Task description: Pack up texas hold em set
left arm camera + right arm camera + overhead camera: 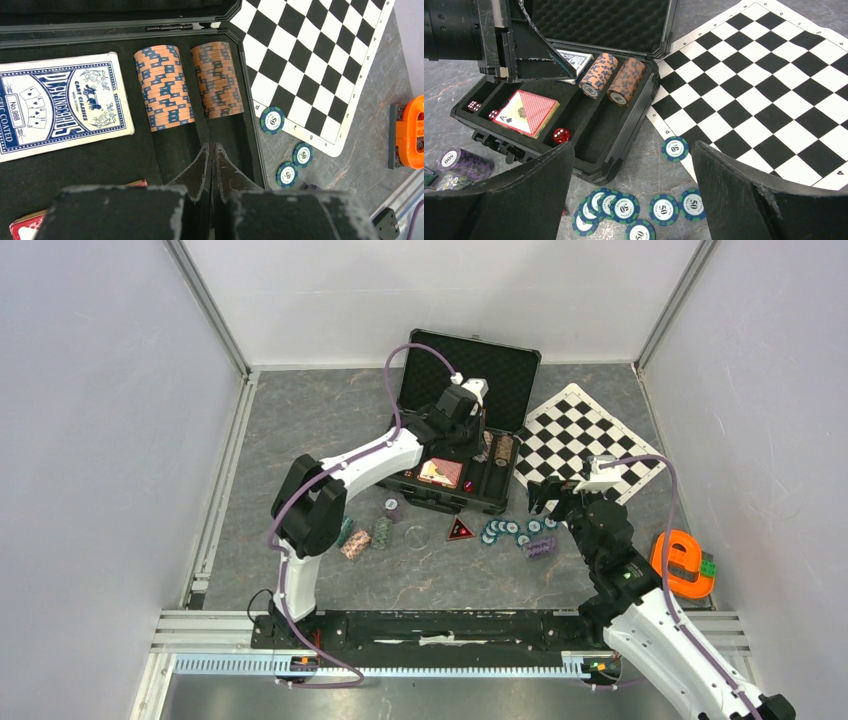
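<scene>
Currently: packing incomplete

The black case (pixel 500 370) is seen open. Two brown chip rows (pixel 163 87), the blue deck (pixel 60 105), the red deck (pixel 526 112) and a red die (pixel 561 134) are seated inside it. The left gripper (pixel 212 150) is pressed shut, empty, above the case's chip slots. The right gripper (pixel 632 147) is spread wide over teal chips (pixel 624 207) scattered just before the case.

Chequered mat (pixel 590 440) flat on grey table (pixel 300 420); orange e-shaped piece (pixel 682 563) near right wall.
</scene>
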`<state>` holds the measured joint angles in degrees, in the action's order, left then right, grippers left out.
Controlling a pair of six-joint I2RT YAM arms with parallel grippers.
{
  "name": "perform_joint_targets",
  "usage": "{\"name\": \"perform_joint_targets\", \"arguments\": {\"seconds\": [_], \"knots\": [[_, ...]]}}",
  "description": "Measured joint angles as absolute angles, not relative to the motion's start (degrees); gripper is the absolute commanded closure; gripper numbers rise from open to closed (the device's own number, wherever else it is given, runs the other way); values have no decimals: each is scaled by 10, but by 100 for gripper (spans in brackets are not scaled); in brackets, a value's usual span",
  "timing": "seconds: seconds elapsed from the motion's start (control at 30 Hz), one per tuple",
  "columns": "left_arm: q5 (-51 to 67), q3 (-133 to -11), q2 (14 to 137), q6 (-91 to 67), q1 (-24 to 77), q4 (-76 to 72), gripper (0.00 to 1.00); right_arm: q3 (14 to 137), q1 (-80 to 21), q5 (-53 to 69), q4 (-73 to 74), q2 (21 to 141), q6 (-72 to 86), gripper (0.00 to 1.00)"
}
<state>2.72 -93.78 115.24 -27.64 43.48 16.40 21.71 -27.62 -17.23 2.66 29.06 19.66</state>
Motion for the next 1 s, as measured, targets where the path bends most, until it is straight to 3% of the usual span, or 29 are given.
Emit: {"name": "perform_joint_targets", "arguments": {"seconds": [0.37,0.73,1.0], "knots": [[38,-957,1214,-276,428,178,98,237,-276,-217,120,370,227,2],[61,-994,1242,-272,417,199,95,291,-276,-240,316,420,441,5],[90,-921,1192,-265,416,157,82,265,-276,-204,342,415,561,10]]}}
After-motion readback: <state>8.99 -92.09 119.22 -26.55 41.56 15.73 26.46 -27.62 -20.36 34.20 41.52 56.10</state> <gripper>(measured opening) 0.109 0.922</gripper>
